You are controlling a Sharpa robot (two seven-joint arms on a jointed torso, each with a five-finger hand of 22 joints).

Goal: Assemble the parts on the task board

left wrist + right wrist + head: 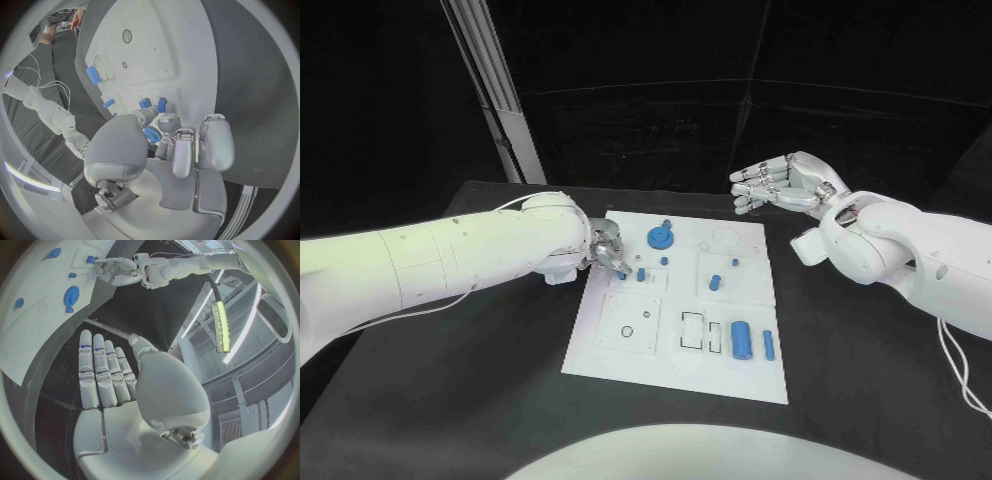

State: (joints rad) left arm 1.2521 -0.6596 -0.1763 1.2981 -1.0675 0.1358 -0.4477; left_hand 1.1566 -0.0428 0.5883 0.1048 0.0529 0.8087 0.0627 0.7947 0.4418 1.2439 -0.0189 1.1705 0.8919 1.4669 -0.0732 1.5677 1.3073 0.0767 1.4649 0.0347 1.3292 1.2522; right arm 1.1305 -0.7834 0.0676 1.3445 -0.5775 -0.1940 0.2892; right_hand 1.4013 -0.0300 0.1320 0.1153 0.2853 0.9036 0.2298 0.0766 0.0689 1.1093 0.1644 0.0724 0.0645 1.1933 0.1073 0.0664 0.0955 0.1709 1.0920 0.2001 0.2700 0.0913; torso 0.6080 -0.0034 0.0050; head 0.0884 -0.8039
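Note:
The white task board [661, 355] lies mid-table. My left hand [603, 248] hovers low over its far-left corner, fingers curled down onto two small blue pegs [620, 272] [640, 275]. In the left wrist view the fingertips [167, 121] meet those pegs [145, 103] [162, 104]; I cannot tell whether one is pinched. A blue round gear [659, 237] stands just beside that hand. A thick blue cylinder [741, 337] and a slim one [769, 345] lie near the board's front right. My right hand [783, 183] is raised beyond the board's far-right corner, fingers straight, palm empty [106, 385].
Two more small blue parts [714, 283] [734, 262] sit mid-board on the right. A pale metal post [488, 80] rises behind the table's far-left corner. Black tabletop [459, 400] surrounds the board on every side.

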